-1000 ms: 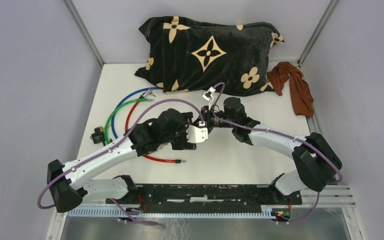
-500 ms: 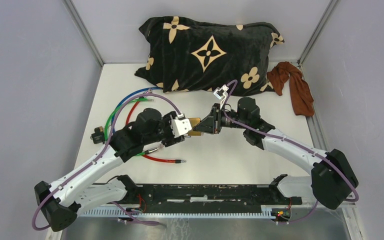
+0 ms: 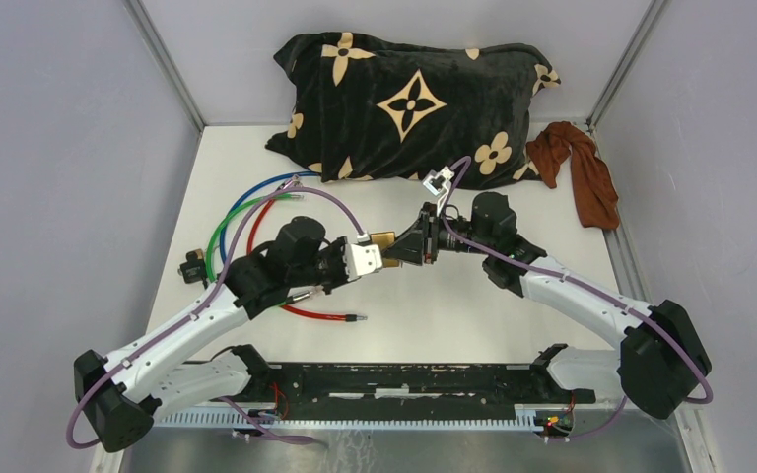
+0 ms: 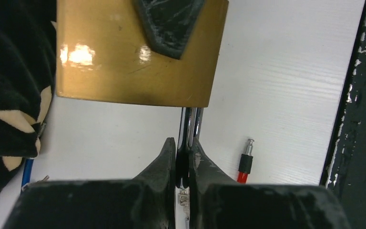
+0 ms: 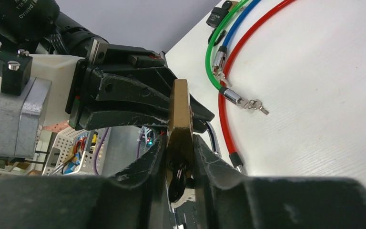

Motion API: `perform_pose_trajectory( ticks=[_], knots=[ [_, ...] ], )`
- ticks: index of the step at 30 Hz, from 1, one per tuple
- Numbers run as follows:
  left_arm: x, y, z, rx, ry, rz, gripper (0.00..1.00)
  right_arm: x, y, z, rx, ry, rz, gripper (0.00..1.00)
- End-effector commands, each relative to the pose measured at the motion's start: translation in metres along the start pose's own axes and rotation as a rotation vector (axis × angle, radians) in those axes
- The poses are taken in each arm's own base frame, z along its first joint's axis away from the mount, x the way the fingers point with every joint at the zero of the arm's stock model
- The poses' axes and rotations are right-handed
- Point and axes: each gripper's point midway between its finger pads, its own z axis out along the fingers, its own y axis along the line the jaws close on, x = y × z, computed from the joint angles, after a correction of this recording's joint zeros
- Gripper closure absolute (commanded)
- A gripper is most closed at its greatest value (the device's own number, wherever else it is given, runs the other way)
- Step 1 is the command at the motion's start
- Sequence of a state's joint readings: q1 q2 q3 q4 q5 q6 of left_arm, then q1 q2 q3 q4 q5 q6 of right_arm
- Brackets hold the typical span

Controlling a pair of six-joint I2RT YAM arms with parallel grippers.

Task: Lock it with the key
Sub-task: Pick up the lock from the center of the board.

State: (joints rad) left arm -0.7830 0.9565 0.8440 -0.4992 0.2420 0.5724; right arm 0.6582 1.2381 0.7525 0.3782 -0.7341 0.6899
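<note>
A brass padlock (image 3: 384, 239) hangs in the air above the middle of the table, between my two grippers. My left gripper (image 4: 185, 143) is shut on its steel shackle (image 4: 191, 125), with the brass body (image 4: 124, 62) just beyond the fingertips. My right gripper (image 5: 179, 140) comes from the other side. Its fingers (image 5: 205, 162) lie against both flat faces of the body (image 5: 181, 109). The key's black head (image 5: 178, 179) sticks out of the padlock's underside, between those fingers. From above, the left gripper (image 3: 377, 254) and right gripper (image 3: 401, 246) meet at the padlock.
Red, green and blue cable locks (image 3: 246, 222) curl on the table's left, with a small black lock (image 3: 192, 266) and loose keys (image 5: 252, 105). The red cable's tip (image 4: 244, 162) lies nearer to me than the padlock. A black patterned pillow (image 3: 409, 103) and a brown cloth (image 3: 577, 168) lie at the back.
My left gripper, open a second ago, has shut on the shackle. Both arms have shifted from a tight cluster at mid-table, so the padlock now shows between them.
</note>
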Motion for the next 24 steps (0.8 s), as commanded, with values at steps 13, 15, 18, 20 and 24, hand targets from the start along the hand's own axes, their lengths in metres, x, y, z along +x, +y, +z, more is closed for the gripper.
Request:
perform_pose_trajectory(
  ticks=[13,15,18,20,24],
  knots=[
    [-0.028,-0.031,-0.02,0.159,-0.124,-0.047,0.98,-0.003,-0.015,-0.04,-0.002,0.084,-0.502,0.02],
    [-0.033,-0.032,-0.021,0.174,-0.135,-0.05,0.98,0.012,0.002,-0.034,-0.092,0.087,-0.586,0.02],
    [-0.037,-0.035,-0.023,0.197,-0.144,-0.056,0.98,0.03,0.021,-0.026,-0.194,0.083,-0.686,0.02],
    [-0.038,-0.037,-0.024,0.211,-0.147,-0.058,0.98,0.039,0.022,-0.021,-0.219,0.095,-0.685,0.02],
    [-0.042,-0.038,-0.024,0.225,-0.158,-0.066,0.98,0.054,0.02,-0.009,-0.236,0.129,-0.659,0.08]
  ],
)
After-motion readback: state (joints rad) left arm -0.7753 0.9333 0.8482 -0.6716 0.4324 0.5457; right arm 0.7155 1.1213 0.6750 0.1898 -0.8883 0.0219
